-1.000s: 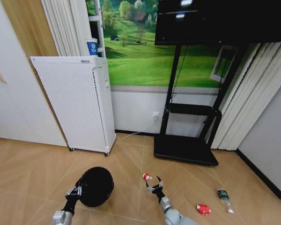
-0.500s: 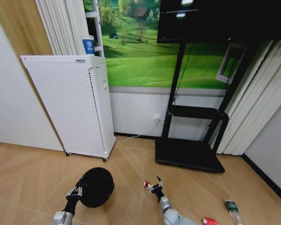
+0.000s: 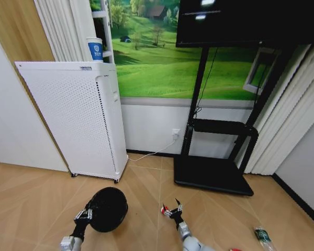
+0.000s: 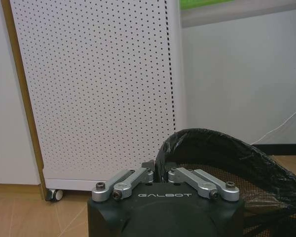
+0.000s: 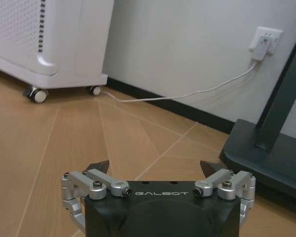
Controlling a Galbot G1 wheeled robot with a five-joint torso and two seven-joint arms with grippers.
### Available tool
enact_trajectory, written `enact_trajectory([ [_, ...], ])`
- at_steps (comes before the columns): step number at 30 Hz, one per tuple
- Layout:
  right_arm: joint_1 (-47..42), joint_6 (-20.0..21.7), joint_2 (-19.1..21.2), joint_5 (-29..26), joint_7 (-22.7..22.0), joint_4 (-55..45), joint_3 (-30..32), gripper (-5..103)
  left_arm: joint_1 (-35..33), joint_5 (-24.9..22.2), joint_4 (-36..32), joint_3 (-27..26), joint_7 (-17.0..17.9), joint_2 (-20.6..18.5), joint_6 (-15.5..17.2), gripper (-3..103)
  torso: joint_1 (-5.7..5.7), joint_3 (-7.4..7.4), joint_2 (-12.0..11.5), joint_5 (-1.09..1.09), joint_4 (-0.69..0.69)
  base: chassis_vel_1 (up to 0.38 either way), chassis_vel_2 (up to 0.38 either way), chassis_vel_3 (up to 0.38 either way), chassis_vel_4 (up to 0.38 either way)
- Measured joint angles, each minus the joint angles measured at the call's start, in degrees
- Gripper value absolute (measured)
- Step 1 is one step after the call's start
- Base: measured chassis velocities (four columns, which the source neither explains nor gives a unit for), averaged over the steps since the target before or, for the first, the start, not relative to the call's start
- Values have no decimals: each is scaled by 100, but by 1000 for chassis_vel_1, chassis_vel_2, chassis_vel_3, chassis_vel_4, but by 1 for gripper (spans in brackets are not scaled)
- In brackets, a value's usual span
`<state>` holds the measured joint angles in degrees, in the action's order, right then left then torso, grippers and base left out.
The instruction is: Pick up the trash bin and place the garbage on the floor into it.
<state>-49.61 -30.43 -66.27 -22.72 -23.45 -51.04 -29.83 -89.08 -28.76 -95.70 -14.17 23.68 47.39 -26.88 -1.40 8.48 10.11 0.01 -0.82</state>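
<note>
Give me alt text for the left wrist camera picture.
The left gripper has its fingers shut on the rim of the trash bin, which is lined with a black bag. A white perforated appliance on wheels stands behind it, against a wall.

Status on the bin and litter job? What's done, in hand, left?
Done: the small black round trash bin is picked up, the left end effector shut on its rim. In hand: the right end effector is open, low over the wood floor beside a red-and-white litter piece, not gripping it. Left: that piece, plus the clear plastic bottle with green label on the floor to the right.
</note>
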Motion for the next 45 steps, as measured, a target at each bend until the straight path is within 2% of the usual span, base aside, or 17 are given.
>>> enact_trajectory([
  [5, 323, 211, -24, -286, -76, 205, -587, 100, -132, 43, -8, -100, -1, 83, -48, 7, -1, 1, -2, -3, 0, 0, 0, 0, 0],
  [9, 602, 166, -484, -382, 122, 912, -855, 100, -307, 119, 68, -275, -4, 124, -163, 7, -1, 0, -2, -2, 0, 0, 0, 0, 0],
  [10, 602, 166, -484, -382, 122, 912, -855, 100, -307, 119, 68, -275, -4, 124, -163, 7, -1, 0, -2, -2, 0, 0, 0, 0, 0],
  [12, 673, -5, -758, -368, 326, 1333, -870, 100, -408, 119, 102, -362, -9, 138, -195, 7, -1, 1, -3, 0, 1, 0, 0, 0, 0],
  [15, 727, -144, -918, -362, 496, 1605, -875, 100, -468, 106, 115, -432, -18, 162, -213, 7, -1, 0, -3, -2, 1, 0, 0, 0, 0],
  [28, 800, -54, -1085, -220, 618, 2056, -834, 100, -407, 79, 158, -383, -30, 280, -217, 7, -2, -1, -3, -2, 0, 0, 0, 0, 0],
  [33, 818, 164, -1186, -403, 489, 2213, -737, 100, -385, 79, 161, -343, -34, 307, -217, 7, -2, -1, -3, -2, 0, 0, 0, 0, 0],
  [42, 835, 170, -1249, -415, 700, 2485, -741, 100, -375, 73, 122, -341, -34, 330, -217, 7, -2, -1, -3, -1, 0, 0, 0, 0, 0],
  [45, 837, 148, -1284, -414, 798, 2598, -741, 95, -358, 44, 148, -342, -34, 326, -217, 7, -2, 0, -4, -1, 0, 0, 0, 0, 0],
])
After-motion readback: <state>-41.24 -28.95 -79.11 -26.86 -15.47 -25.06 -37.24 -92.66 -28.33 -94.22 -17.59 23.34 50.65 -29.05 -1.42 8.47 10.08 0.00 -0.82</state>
